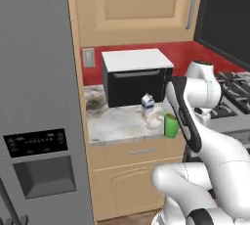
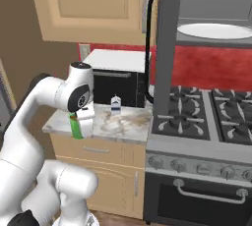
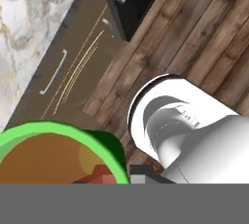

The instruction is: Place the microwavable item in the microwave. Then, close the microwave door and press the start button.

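Flat, even rendered light in all my views, no clear source, no glare. Soft shading only under the black oven point(image 1: 136, 79) on the worktop point(image 1: 119, 123). Both base views are low-res and slightly soft. My hand view looks blocky up close; the green cup point(image 3: 63, 142) rim is sharp.

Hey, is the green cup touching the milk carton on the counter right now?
Apart. The left base view shows bare marble between the milk carton and the green cup; the right base view also shows them well separated.
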